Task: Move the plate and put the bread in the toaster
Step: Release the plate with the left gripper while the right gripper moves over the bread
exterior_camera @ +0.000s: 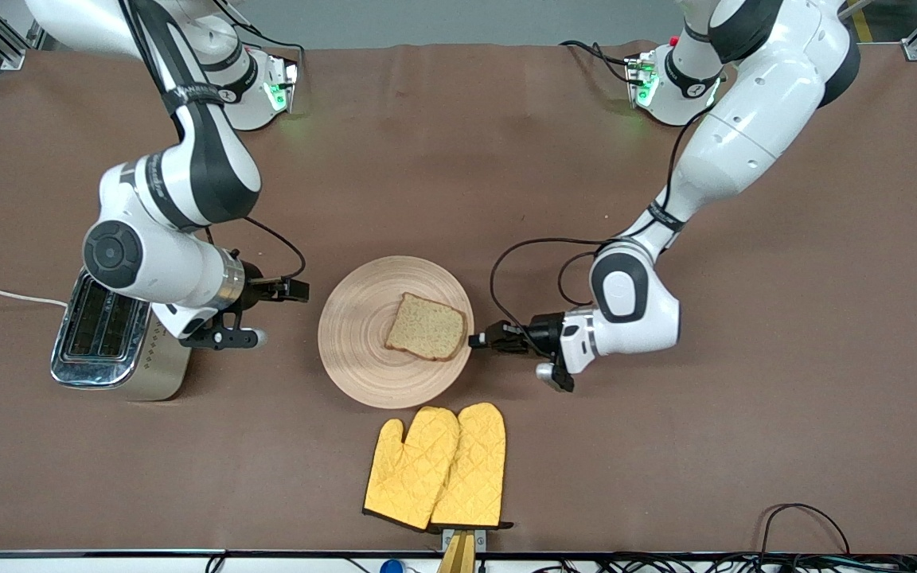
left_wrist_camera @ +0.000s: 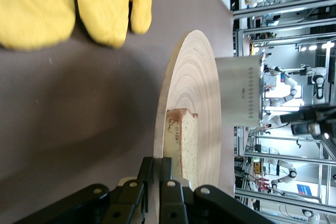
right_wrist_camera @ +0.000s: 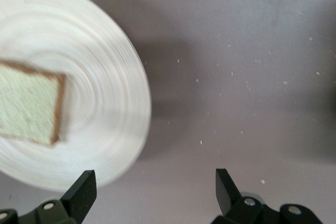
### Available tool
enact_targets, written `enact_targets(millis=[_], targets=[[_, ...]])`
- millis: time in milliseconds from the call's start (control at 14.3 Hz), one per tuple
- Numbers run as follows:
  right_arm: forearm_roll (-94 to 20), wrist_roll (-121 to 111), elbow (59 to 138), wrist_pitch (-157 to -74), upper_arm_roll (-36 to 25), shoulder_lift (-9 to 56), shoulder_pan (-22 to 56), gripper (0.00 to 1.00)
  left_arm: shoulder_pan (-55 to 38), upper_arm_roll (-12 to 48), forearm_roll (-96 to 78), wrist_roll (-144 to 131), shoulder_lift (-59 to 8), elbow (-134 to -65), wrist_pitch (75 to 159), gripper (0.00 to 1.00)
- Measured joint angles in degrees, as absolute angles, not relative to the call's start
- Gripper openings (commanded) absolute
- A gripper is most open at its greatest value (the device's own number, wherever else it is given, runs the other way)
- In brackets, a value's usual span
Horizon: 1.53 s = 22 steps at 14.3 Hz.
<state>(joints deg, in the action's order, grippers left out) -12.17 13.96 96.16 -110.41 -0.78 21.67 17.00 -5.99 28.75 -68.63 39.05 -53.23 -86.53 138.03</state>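
Observation:
The wooden plate (exterior_camera: 363, 334) is held in the air over mid-table with the bread (exterior_camera: 425, 326) on the part toward the left arm's end. My left gripper (exterior_camera: 478, 341) is shut on the plate's rim beside the bread. The left wrist view shows its fingers (left_wrist_camera: 149, 174) pinching the rim of the plate (left_wrist_camera: 202, 77), with the bread (left_wrist_camera: 189, 140) just past them. My right gripper (exterior_camera: 297, 290) is open and empty between the toaster (exterior_camera: 100, 334) and the plate. In the right wrist view, this gripper (right_wrist_camera: 152, 190) is over bare table beside the plate (right_wrist_camera: 105, 77) and bread (right_wrist_camera: 29, 106).
Two yellow oven mitts (exterior_camera: 438, 465) lie nearer the front camera than the plate, by the table's front edge; they also show in the left wrist view (left_wrist_camera: 68, 3). The toaster's white cord (exterior_camera: 5, 296) runs off the right arm's end of the table. The toaster (left_wrist_camera: 241, 93) shows past the plate.

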Motion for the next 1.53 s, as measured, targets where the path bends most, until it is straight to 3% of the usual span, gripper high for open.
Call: enact_targets(millis=[279, 349, 419, 488, 977, 1326, 1535], targets=[[-12.22, 14.0, 100.8, -120.08, -0.74, 23.62, 17.84, 1.0, -5.19, 28.32, -68.63, 39.35, -54.27, -90.31, 138.11, 0.07], [-12.22, 14.09, 101.21, -121.18, -0.73, 24.13, 18.29, 1.0, -5.06, 28.32, -68.63, 39.39, -54.3, -90.91, 138.09, 0.24], [-12.25, 14.41, 101.31, -122.05, -0.71, 24.57, 18.82, 1.0, -5.06, 28.35, -68.66, 39.37, -54.29, -91.14, 138.08, 0.52], [-12.27, 15.27, 101.34, -122.76, -0.7, 24.85, 19.48, 1.0, -5.02, 28.39, -68.77, 39.19, -54.28, -91.16, 138.0, 1.0], [-12.31, 23.19, 101.43, -127.04, -0.63, 25.3, 24.85, 1.0, 2.37, 28.59, -66.48, 22.41, -49.68, -89.97, 137.8, 1.0], [-12.35, 33.48, 101.63, -135.93, -0.57, 28.78, 30.88, 1.0, 11.51, 28.82, -48.57, 0.21, -41.66, -89.18, 133.98, 1.0], [-12.35, 39.97, 100.11, -138.69, -0.57, 32.1, 34.72, 1.0, 11.73, 29.11, -35.64, -19.14, -36.4, -85.95, 129.62, 1.0]])
